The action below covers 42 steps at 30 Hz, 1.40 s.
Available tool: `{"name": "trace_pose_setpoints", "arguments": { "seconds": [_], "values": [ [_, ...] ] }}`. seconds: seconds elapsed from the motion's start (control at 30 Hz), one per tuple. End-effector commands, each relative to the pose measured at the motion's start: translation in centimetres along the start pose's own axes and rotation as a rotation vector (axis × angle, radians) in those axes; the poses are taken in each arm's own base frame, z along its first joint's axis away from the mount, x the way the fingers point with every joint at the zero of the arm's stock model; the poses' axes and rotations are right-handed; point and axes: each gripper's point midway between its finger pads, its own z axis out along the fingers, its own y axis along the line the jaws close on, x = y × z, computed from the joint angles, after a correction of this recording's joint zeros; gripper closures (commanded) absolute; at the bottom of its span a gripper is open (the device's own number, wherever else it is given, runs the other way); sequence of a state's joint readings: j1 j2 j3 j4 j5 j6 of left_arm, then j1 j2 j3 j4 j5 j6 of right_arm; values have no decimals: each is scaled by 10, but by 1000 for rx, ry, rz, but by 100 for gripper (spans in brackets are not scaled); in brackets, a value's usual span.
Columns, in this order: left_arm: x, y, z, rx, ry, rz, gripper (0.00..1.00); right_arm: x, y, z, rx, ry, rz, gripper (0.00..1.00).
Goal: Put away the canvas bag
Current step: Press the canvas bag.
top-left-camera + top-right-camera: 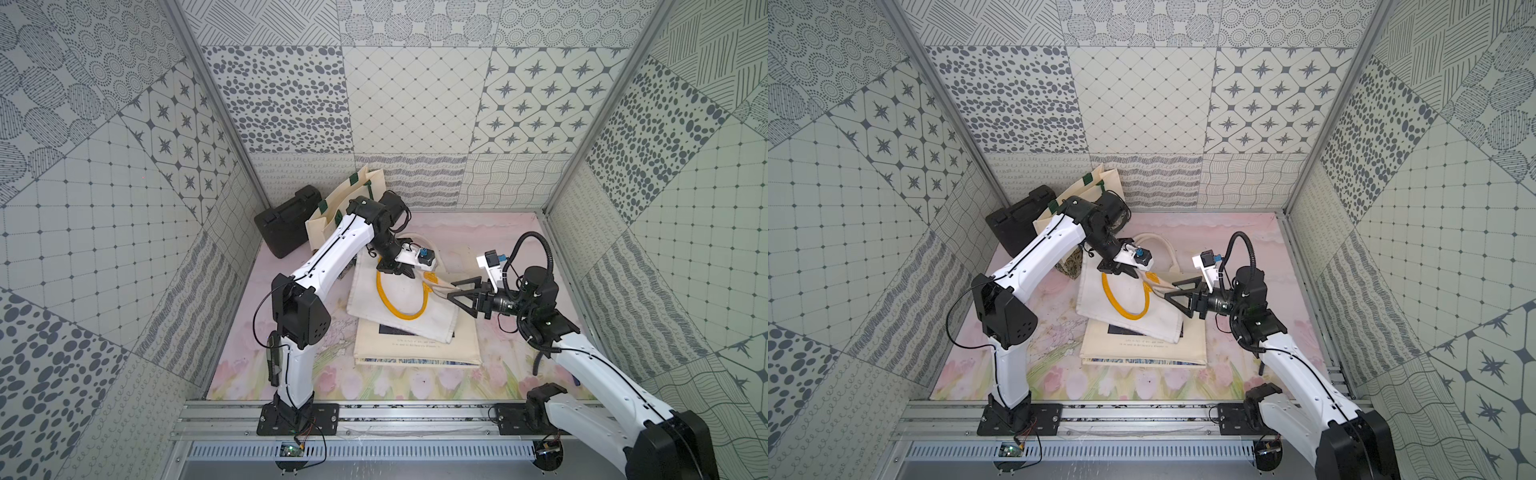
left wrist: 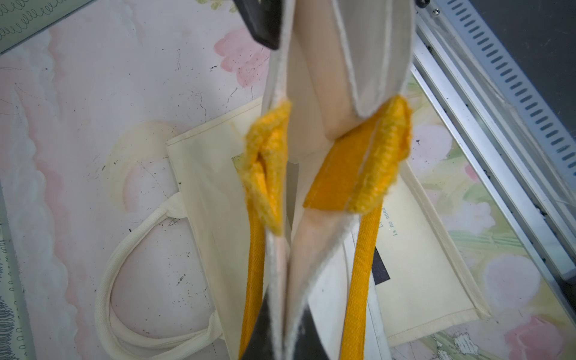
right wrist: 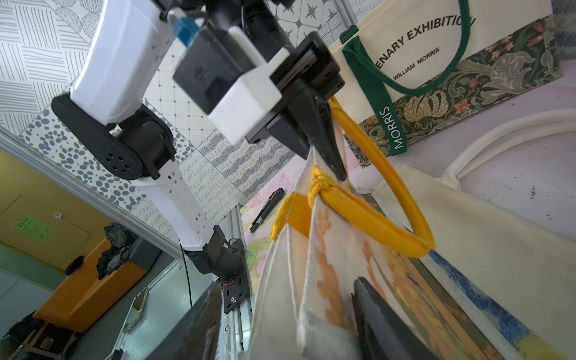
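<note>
Mid-bench on the floral mat [image 1: 498, 374], the canvas bag [image 1: 403, 301] is held up by its mouth rim in the clamped left gripper [image 1: 402, 272], the right gripper [image 1: 451, 291] spread open around the rim's other end, the upright tote [image 1: 332, 208] toward the far-left corner.

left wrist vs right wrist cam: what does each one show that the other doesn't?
Only left wrist: the printed text on the flat cream bag underneath, and the slotted cable duct.
Only right wrist: the William Morris bag with green handles.
Both: the canvas bag's parted mouth, its yellow handles, and the flat bag's cream rope handle.
</note>
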<state>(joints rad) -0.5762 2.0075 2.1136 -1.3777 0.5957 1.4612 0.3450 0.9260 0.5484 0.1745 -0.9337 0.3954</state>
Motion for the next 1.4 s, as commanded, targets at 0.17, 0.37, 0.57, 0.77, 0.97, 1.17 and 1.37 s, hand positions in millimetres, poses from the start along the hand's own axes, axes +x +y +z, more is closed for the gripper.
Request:
{"name": "trace_pose_setpoints", "arguments": {
  "seconds": [0.17,0.37,0.57,0.77,0.97,1.17,1.37],
  "values": [
    [-17,4,-9,-18,-90,3,100,38,-18,3,158,136,-113,32],
    [-19,2,-11,-17,-91,1,100,44,-25,16,261,194,-227,33],
    [-25,-2,-5,6,-90,8,100,19,-31,29,316,148,-309,34],
    [-28,-4,-1,18,-87,12,100,-7,-28,43,302,108,-336,37],
    [-24,-7,1,28,-67,-2,100,-15,-18,40,284,90,-347,74],
    [-34,21,-8,-89,-94,-170,84,-28,4,23,276,40,-347,100],
    [-60,76,-54,-427,-201,-433,56,-55,-7,5,480,83,-109,100]
  ]
}}
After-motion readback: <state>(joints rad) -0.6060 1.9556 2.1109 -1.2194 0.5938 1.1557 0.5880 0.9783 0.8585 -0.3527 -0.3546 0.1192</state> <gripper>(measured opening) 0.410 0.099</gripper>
